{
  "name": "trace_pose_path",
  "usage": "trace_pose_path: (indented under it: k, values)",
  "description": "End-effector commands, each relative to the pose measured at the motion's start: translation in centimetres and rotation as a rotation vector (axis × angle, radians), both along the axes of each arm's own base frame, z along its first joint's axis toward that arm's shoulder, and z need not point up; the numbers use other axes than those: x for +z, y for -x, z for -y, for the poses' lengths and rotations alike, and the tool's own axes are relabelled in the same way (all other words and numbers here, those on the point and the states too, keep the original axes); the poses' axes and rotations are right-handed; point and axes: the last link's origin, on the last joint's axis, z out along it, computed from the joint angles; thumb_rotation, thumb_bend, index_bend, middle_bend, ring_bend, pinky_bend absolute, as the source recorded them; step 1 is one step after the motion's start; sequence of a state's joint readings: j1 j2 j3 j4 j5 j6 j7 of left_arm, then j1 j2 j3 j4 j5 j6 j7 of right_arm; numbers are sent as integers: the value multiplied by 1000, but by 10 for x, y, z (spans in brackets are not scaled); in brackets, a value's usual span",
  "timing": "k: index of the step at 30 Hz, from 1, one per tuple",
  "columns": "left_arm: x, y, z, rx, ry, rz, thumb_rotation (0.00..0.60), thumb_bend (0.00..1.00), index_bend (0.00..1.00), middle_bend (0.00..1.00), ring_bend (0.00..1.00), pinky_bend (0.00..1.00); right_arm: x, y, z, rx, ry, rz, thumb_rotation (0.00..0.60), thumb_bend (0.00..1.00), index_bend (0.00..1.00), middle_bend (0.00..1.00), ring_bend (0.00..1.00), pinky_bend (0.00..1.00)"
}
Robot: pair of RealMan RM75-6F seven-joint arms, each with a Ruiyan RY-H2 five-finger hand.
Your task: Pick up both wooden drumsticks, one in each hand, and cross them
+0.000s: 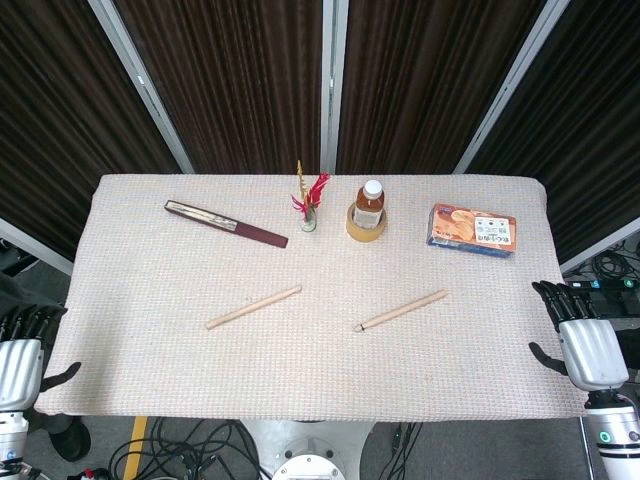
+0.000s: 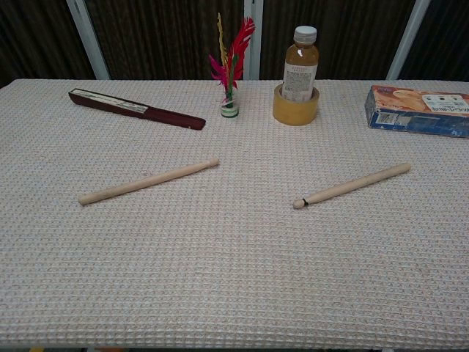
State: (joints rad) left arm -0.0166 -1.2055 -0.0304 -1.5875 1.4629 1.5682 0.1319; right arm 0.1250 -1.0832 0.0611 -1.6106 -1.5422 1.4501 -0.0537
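- The left hand point(image 1: 18, 368) rests off the table's left edge, fingers spread, holding nothing; only the head view shows it.
- The right hand point(image 1: 588, 350) rests off the right edge, fingers likewise apart and empty, thumb turned toward the table point(image 1: 120, 330).
- The left stick point(image 1: 254, 307) lies flat on the cloth, well apart from the left hand, inward and ahead of it. Its near end points toward that hand, which looks a fair lead for a grasp.
- The right stick point(image 1: 403, 311) lies flat, inward of the right hand, its tip toward the middle and its butt angled toward the hand's side.
- Each stick sits on its own hand's side, so neither arm should need to reach across; nothing is lifted yet.
- Beyond the sticks, stand a fan point(image 1: 226, 223), a feather point(image 1: 310, 203) and a bottle point(image 1: 368, 206) inside a tape roll point(image 2: 295, 107), far from both hands, and a box point(image 1: 473, 230), close to the right hand, likely clear of the reach.
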Motion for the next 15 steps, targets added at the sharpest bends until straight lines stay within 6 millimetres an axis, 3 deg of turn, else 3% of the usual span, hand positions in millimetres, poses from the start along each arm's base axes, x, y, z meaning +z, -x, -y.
trace_pose_path:
  k: [1,11,15]
  values:
    - [1,-1,-1,-4,-1,2,600,21,208,183,109,96,0,0,-1,2,-2,1,600,94,89,115,98,177]
    - [0,-2,-3,-5,25,0,600,22,208,183,109,96,-3,-3,1,20,-20,0,600,95,89,116,102,176]
    - [1,-2,-5,-3,30,5,600,22,208,183,109,96,-14,-11,17,64,-79,-14,600,95,90,146,110,184]
